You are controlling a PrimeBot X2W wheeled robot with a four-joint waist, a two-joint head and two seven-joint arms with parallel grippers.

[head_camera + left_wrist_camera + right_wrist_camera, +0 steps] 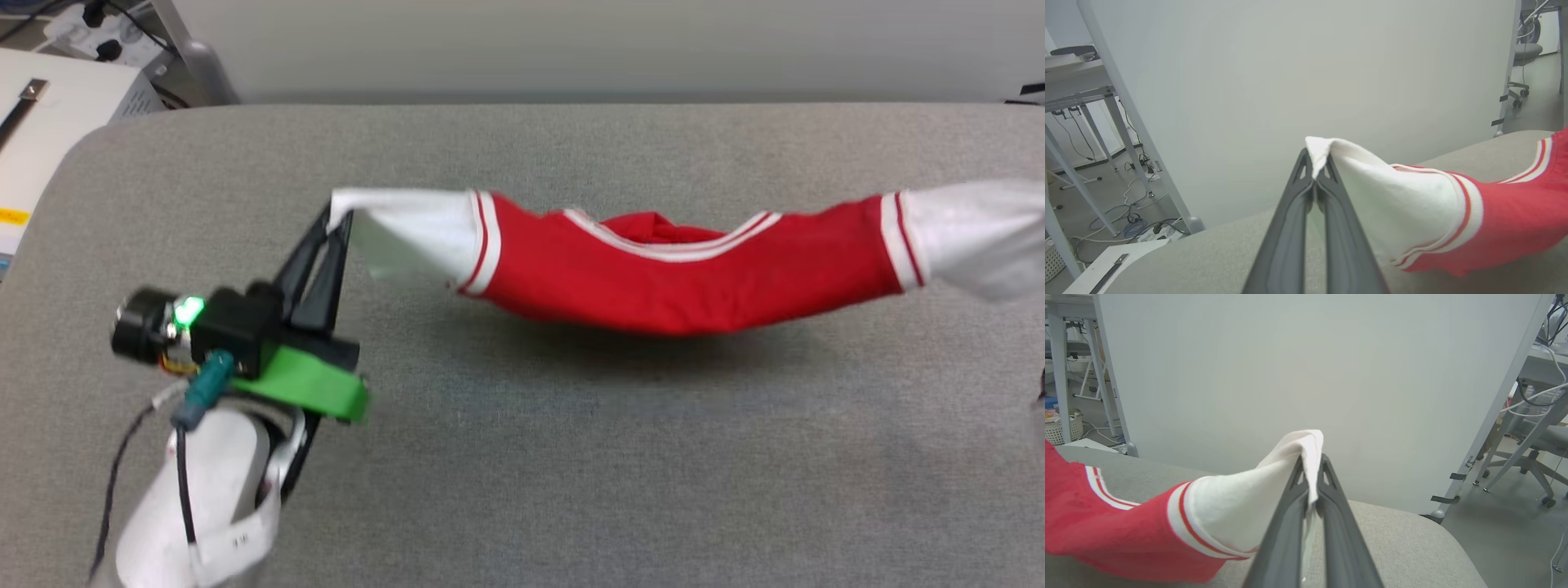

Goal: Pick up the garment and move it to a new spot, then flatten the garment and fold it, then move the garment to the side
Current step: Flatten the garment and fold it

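The garment (686,273) is a red T-shirt with white sleeves and striped trim, stretched sideways above the grey table (522,457) and sagging in the middle. My left gripper (336,224) is shut on the tip of one white sleeve (1404,204). In the left wrist view that gripper (1315,173) pinches the cloth between its dark fingers (1290,228). My right gripper (1312,465) is shut on the other white sleeve (1241,506), which runs off the right edge of the head view (980,233). The print is hidden.
A pale panel wall (571,41) stands behind the table's far edge. A white box (49,131) sits off the table's left corner. Desk legs and floor cables (1126,212) show at the left, an office chair (1531,465) at the right.
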